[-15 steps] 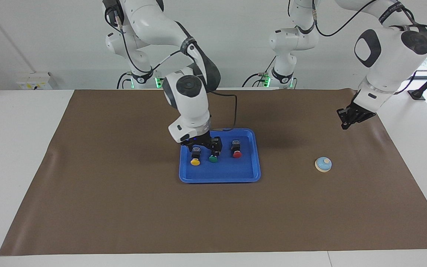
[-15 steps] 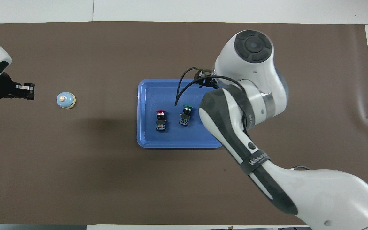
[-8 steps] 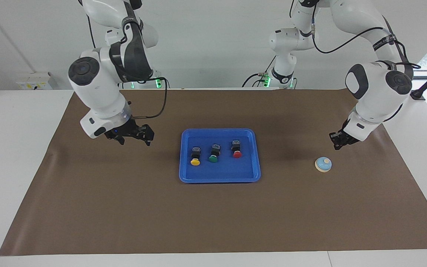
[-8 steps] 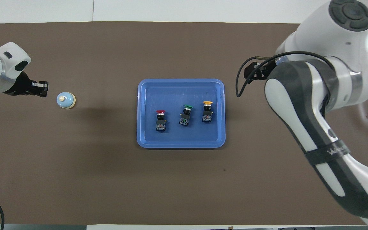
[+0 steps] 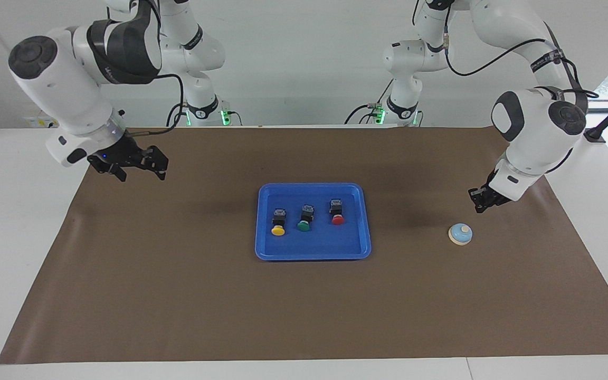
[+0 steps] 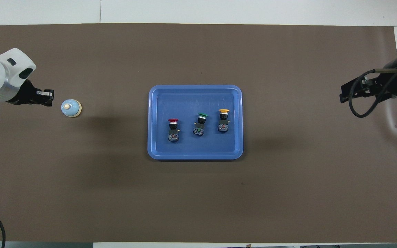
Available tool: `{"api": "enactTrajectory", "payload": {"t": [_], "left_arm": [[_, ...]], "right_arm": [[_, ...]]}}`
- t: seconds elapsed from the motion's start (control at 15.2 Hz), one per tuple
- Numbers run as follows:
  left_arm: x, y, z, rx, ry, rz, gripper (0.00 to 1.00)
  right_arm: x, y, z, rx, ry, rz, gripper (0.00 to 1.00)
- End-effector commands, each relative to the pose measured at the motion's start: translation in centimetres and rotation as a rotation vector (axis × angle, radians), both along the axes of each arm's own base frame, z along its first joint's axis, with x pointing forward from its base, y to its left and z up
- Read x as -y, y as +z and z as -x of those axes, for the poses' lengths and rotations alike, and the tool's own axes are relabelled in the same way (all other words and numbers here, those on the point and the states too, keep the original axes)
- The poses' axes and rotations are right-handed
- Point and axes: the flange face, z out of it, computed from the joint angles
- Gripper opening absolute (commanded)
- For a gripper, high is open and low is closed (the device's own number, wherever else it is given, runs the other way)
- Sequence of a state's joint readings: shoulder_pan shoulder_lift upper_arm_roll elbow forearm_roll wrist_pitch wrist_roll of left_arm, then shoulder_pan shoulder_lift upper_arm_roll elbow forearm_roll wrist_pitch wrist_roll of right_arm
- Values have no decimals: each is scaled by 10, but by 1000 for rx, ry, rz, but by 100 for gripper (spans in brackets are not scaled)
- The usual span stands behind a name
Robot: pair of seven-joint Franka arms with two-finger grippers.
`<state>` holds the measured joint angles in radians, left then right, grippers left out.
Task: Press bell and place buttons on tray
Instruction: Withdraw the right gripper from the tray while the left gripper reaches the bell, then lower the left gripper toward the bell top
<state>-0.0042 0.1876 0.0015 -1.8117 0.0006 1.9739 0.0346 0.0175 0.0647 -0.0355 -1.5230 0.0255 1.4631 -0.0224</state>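
Bell [image 5: 461,234] sits on the brown mat [image 5: 177,295] toward the left arm's end of the counter [image 5: 13,211], well apart from the tray. My left hand [image 5: 481,201] hangs just beside it, a little above the mat, on the side away from the tray, not touching it. Fingertips pinched together, nothing between them.

My right hand [image 5: 136,170] is up in the air over the mat's edge at the right arm's end of the counter, well clear of the tray. Fingers spread wide, holding nothing. Cable loops off the wrist.

Moving outward: blue tray [image 5: 267,250] lies flat mid-mat, between the two hands. All three buttons are in it, lying in a rough row across the tray, caps pointing away from the robots, black bodies toward them. Red button [image 5: 337,212] is at the end of the row toward the left arm, green button [image 5: 305,218] in the middle, yellow button [image 5: 278,222] toward the right arm. None touches another. In the overhead view the red one sits slightly nearer the robots than the other two.

Mat covers most of the counter; white counter shows round its edges.
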Motion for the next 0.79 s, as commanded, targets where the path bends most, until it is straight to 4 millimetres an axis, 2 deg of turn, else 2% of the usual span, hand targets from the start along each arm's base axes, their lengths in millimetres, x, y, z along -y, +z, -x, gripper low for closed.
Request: {"api": "enactTrajectory", "payload": {"t": [0.0, 0.13, 0.39, 0.72], "left_arm": [[-1, 3, 5, 21, 22, 13, 0], [-1, 3, 4, 31, 16, 13, 0], [-1, 3, -1, 76, 23, 14, 0], [-2, -5, 5, 80, 28, 15, 0]], "right_arm": [[9, 16, 30, -11, 33, 3, 100], [12, 11, 42, -17, 63, 9, 100], [7, 10, 31, 34, 90, 60, 100], [9, 11, 31, 31, 76, 53, 100]]}}
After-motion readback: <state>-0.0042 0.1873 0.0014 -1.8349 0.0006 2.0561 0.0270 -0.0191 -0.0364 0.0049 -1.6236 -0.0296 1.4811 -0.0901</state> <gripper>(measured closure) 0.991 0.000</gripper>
